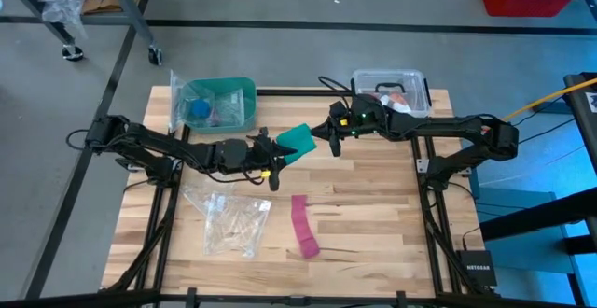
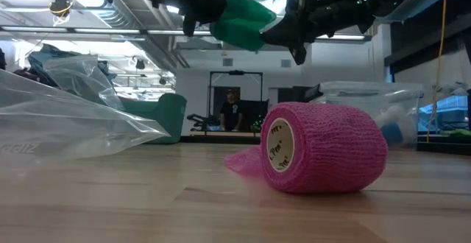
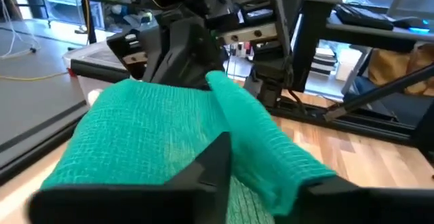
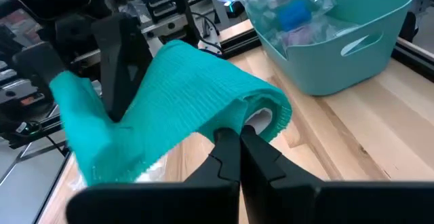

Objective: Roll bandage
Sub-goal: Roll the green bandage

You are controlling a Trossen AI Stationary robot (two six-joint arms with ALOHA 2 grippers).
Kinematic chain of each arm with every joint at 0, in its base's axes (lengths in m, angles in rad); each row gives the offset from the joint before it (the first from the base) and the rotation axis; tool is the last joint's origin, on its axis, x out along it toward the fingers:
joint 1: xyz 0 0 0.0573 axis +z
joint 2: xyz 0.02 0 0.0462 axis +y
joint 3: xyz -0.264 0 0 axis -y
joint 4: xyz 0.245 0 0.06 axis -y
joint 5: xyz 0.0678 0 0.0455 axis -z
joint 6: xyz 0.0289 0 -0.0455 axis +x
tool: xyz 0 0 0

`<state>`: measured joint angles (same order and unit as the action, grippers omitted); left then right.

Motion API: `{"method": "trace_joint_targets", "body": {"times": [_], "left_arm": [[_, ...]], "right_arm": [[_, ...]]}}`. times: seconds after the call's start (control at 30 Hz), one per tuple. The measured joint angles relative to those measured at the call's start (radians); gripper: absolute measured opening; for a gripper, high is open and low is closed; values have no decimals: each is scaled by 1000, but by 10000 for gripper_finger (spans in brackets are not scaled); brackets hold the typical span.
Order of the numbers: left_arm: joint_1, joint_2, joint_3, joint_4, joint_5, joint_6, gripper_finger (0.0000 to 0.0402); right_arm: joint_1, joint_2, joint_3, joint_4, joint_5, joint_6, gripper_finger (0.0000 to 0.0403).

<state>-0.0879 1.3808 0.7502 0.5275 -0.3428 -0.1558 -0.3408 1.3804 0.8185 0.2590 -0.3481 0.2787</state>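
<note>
High view: you find the bandage (image 1: 298,140) held off the table between the two arms, near the table's far middle. The left gripper (image 1: 277,156) meets it from the left, the right gripper (image 1: 326,135) from the right; both are equally close, each touching one end. The strip's long axis runs from one gripper across to the other.

Low view: the bandage (image 2: 243,20) hangs well above the wood, clear of the pink roll (image 2: 324,147) lying on the table in front.

Left wrist view: the left gripper (image 3: 261,166) is opening around the teal cloth (image 3: 142,129), which spreads away towards the right arm.

Right wrist view: the right gripper (image 4: 239,137) has its fingers pressed together on the wound end, where a white core (image 4: 261,119) shows under the cloth. The loose strip runs from there up to the left arm. Judgement: any further winding turns on the core end at the right gripper, with the free length fed from the left.
</note>
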Motion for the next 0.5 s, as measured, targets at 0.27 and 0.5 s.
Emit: {"method": "trace_joint_targets", "body": {"times": [0.27,0.5], "left_arm": [[-23,0,0,74,63,6,177],[-79,61,0,101,74,4,183]], "right_arm": [[0,0,0,12,22,-9,0],[0,0,0,52,43,-9,0]]}}
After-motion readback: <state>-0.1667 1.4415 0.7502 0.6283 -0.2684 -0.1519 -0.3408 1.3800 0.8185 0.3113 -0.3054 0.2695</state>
